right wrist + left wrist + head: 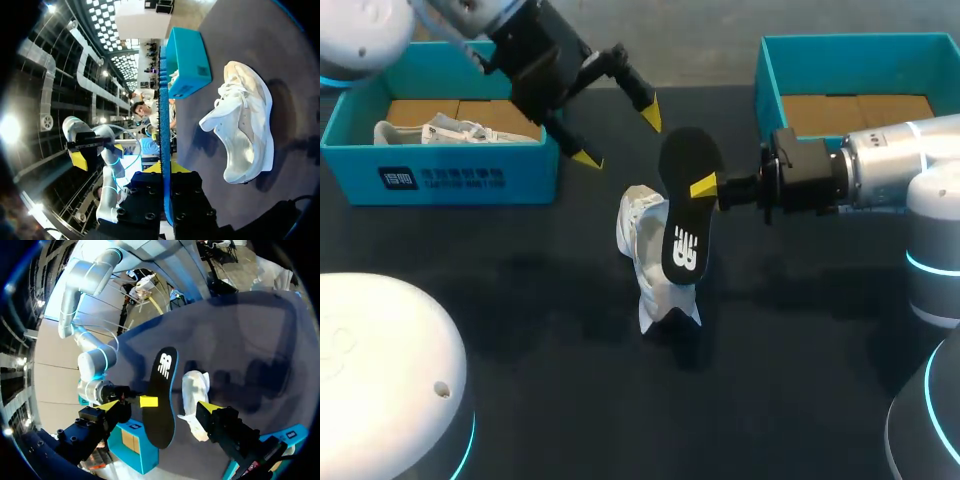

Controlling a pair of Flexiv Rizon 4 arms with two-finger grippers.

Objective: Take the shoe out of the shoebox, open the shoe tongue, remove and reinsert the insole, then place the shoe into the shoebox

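The white shoe (645, 250) sits on the dark tabletop (520, 330) near its middle, outside both teal shoeboxes, one (450, 178) at the far left corner with another white shoe (450, 130) inside and the other (850, 52) at the far right corner. The right gripper (705, 187), coming in from the right edge, has its yellow-tipped fingers clamped on the black insole (685, 225), which it holds up off the table just beside the shoe and out of it. The left gripper (620, 137) hangs above the far side of the tabletop between the left shoebox and the insole, fingers spread wide with nothing between them.
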